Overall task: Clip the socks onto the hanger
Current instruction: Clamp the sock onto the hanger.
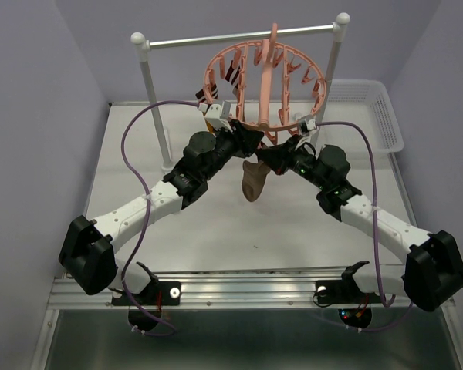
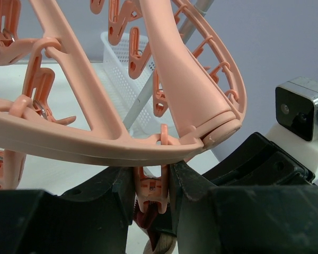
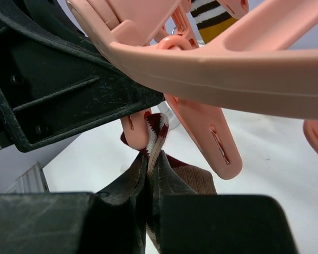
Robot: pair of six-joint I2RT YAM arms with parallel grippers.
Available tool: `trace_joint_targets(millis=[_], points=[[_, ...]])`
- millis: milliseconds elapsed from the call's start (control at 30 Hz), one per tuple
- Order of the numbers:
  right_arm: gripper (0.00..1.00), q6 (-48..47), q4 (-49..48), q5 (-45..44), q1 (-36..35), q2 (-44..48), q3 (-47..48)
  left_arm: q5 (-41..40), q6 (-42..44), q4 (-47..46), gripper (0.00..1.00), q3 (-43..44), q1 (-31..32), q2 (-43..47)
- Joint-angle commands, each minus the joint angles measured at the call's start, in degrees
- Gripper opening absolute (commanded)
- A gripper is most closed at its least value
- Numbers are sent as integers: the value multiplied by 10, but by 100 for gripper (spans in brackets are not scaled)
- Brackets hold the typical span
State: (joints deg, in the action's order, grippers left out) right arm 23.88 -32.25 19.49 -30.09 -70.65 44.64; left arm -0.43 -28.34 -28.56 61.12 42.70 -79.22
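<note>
Right gripper (image 3: 150,161), reaching in from five o'clock, is pinching the striped cuff of the sock (image 3: 155,132) beneath the six o'clock edge of the hanger (image 3: 228,69); left gripper (image 2: 151,177), angling from seven o'clock, is squeezing a dangling clip (image 2: 151,193) there

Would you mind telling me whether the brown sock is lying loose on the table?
No, the right gripper pinches the sock by its striped cuff, holding it up beneath the hanger.
</note>
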Motion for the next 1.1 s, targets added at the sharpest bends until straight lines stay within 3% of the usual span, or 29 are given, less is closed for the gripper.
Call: trace_joint_targets(millis=[0,133,167,267,433,467,533,600,700,800,1067], points=[[5,13,-68,11,-6,8,26,-12,11,-48,0,24,2,23],[10,13,-64,12,-6,10,27,-8,10,-49,10,23,2,26],[12,14,-64,10,-6,11,26,-7,10,-49,28,23,2,28],[22,16,-63,8,-6,14,25,-5,10,-49,58,22,1,33],[36,18,-55,4,-6,13,26,-5,7,-50,77,19,2,43],[38,19,-53,2,-6,12,26,-4,7,-50,90,19,2,44],[45,18,-47,0,-6,12,28,-4,7,-50,90,19,2,46],[55,17,-41,3,-6,13,31,-4,7,-50,99,18,2,47],[64,15,-19,6,-6,17,34,-2,7,-50,99,16,2,51],[99,6,20,1,-6,33,37,-5,11,-50,99,11,2,61],[100,-21,181,-71,-6,118,32,-7,31,-34,99,-5,2,97]])
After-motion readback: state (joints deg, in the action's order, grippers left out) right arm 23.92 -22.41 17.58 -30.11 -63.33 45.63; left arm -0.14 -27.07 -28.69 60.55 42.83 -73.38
